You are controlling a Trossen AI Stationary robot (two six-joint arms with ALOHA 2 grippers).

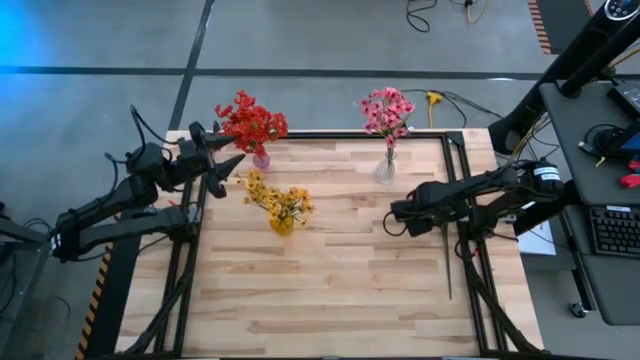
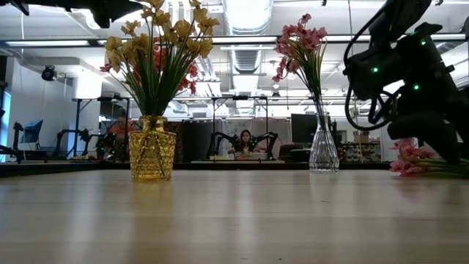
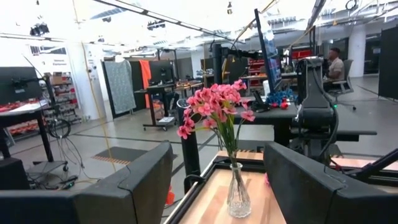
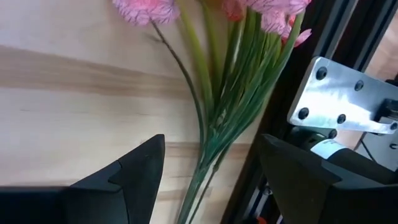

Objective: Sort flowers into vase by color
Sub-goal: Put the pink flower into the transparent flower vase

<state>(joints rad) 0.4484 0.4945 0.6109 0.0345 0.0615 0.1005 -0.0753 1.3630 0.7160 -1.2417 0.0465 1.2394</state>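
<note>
Pink blossoms on thin green stems lie loose on the wooden table (image 1: pixel 330 300) at its right edge: this pink sprig bundle (image 4: pixel 217 106) rests flat beside the black frame rail (image 4: pixel 323 37), and in the right wrist view it sits just ahead of the right gripper (image 1: pixel 398 215), whose fingers are spread wide and hold nothing. In the low view the same blossoms peek out low at the right, under that arm.

Three vases stand toward the far side. The clear glass vase (image 1: pixel 385 168) on the right holds pink flowers (image 1: pixel 387 110), the amber vase (image 1: pixel 283 222) nearer the middle holds yellow flowers (image 1: pixel 272 195), and a small vase at the far left holds red flowers (image 1: pixel 250 122).

The left gripper (image 1: pixel 222 160) hangs beside the red flowers at the far left, its fingers parted and empty.

The likely risk lies in the pickup: the stems lie flat and close against the rail, so closing fingers may catch only some of them, or scrape the frame. Carrying long, floppy stems to the narrow-necked clear vase could also tip it.
</note>
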